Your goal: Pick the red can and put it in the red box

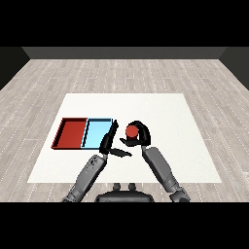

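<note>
one red can point(131, 130), item of the task: you find it just right of the light blue tray point(97, 134), enclosed by the right hand point(139, 135), whose fingers arch over the top and far side while the thumb closes in from below. whether the can rests on the white table point(160, 116) or hangs just above it cannot be told from this view. handling, by judgement: rigid, light, smooth-sided and likely to slip, so you keep the hold around the middle of the body, not at the rim. one left hand point(109, 141): fingers straight and apart, holding nothing, lying against the near right corner of the light blue tray, directly between the can and its goal. one red tray point(72, 133): leftmost, touching the light blue tray along one wall. route: you must carry the can over the whole light blue tray and both raised walls. open room lies to the far side of the trays; the near side is taken up by the left forearm.
</note>
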You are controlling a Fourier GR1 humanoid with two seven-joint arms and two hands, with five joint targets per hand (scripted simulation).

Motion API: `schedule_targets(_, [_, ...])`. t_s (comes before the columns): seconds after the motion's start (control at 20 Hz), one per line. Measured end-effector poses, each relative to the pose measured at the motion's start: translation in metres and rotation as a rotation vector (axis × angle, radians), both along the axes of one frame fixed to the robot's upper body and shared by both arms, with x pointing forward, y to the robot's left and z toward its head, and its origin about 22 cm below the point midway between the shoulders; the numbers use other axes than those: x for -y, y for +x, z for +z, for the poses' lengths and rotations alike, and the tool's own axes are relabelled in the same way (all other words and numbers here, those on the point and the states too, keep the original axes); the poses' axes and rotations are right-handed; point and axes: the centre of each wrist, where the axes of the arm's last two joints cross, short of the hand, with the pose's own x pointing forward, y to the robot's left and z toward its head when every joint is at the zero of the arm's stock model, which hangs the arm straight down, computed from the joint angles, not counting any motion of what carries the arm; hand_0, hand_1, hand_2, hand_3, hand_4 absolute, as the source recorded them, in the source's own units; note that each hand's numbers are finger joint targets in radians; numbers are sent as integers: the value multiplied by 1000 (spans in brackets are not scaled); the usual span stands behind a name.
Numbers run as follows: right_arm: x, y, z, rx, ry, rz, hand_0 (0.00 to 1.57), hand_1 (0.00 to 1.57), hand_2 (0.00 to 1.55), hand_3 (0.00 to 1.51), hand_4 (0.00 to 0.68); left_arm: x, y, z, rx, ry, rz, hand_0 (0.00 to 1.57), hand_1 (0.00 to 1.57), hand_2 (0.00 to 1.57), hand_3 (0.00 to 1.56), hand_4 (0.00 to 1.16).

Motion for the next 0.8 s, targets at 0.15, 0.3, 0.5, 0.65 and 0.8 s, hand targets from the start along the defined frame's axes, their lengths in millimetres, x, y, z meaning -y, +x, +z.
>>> schedule_targets(0.15, [-10, -6, 2, 5, 6, 15, 1413, 1413, 1432, 1405, 617, 0, 5, -5, -6, 11, -3, 0, 0, 0, 0, 0])
schedule_targets(0.3, [-16, -7, 16, 11, 12, 34, 1430, 1430, 1433, 1400, 626, 2, 9, -3, -25, 22, 0, 0, 0, 0, 0, 0])
schedule_targets(0.5, [-30, -15, 16, 26, 11, 52, 1431, 1431, 1435, 1398, 603, 11, 9, -5, -42, 46, -10, 0, 0, 0, 0, 0])
schedule_targets(0.65, [-34, -21, 21, 35, 5, 67, 1451, 1451, 1426, 1383, 614, 17, 12, -2, -40, 52, -9, 0, 0, 0, 0, 0])
schedule_targets(0.8, [-45, -24, 24, 33, 22, 83, 1444, 1444, 1429, 1383, 594, 20, 16, -7, -38, 58, -13, 0, 0, 0, 0, 0])
